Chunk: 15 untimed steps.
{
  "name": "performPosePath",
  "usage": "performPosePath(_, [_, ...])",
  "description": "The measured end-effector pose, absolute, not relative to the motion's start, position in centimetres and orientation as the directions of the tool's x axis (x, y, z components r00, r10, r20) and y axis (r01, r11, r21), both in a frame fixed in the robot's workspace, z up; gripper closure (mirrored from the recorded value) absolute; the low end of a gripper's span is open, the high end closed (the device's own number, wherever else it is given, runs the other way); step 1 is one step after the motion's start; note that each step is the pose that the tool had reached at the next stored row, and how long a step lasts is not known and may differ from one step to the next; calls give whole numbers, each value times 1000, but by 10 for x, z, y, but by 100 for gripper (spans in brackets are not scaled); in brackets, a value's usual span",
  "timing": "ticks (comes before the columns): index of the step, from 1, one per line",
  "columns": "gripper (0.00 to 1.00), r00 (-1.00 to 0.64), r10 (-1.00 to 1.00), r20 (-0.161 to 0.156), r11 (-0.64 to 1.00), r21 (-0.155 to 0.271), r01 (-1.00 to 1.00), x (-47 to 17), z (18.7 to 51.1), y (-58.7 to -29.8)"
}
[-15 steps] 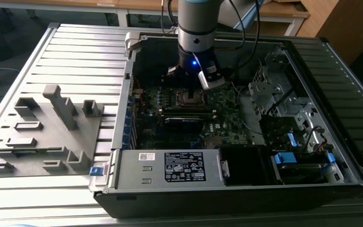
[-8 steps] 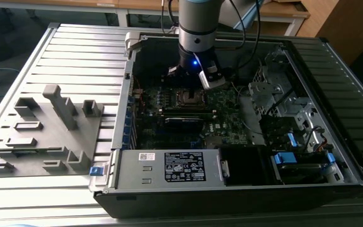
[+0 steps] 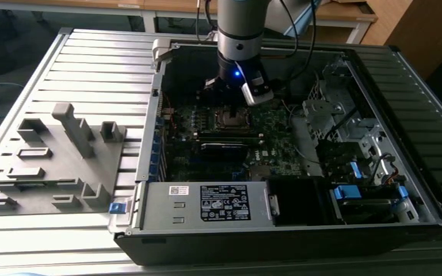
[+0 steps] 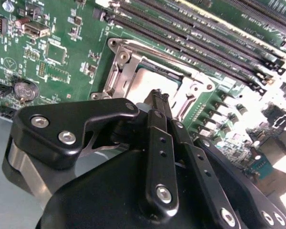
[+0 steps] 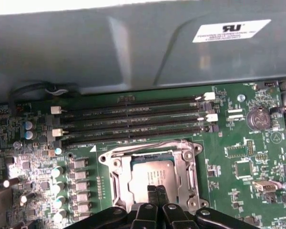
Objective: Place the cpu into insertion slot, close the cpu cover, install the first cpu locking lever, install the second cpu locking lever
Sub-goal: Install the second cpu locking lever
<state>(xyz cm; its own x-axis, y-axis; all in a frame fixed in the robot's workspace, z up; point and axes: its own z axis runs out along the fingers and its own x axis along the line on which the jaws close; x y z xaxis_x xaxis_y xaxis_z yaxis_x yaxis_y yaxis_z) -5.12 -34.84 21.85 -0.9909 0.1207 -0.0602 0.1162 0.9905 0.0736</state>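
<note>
step: cpu [image 5: 152, 172] seated in socket, cover [image 5: 155, 149] down around it — lever stage | gripper [image 5: 157, 191] fingers pressed together, holding nothing, tips over chip's 6 o'clock edge | next: judged a precise push on a locking lever

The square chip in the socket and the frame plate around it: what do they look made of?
The small square cpu has a dull silver-grey top, likely matte metal: it scatters light evenly. The thin silver cpu cover looks like bare stamped steel, with bright glints along its edges. The gripper, black and probably anodised metal, rests fingers together at the chip's edge.
</note>
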Motion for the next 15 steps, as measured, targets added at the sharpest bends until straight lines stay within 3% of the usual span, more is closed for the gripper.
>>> performPosePath(15, [89,-991,120,-60,991,70,116,-48,218,-347])
